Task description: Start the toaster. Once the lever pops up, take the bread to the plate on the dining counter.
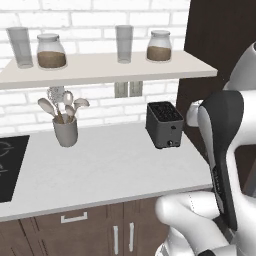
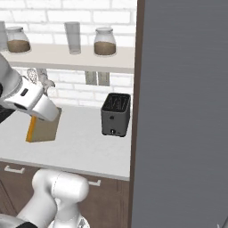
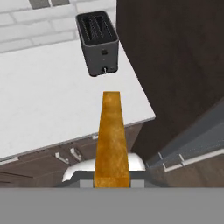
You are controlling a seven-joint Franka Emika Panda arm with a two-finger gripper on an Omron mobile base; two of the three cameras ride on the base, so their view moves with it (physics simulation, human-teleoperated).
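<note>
Gripper (image 2: 41, 116) clenched on square golden-tan bread slice (image 2: 43, 126), held above white worktop (image 1: 110, 165), apart from dark grey boxy toaster (image 1: 164, 124) (slots empty). Risk: thin edge grip, slice slipping out during carry.

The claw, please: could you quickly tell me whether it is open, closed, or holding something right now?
Claw: closed on the bread, held in the air in front of the toaster.
</note>
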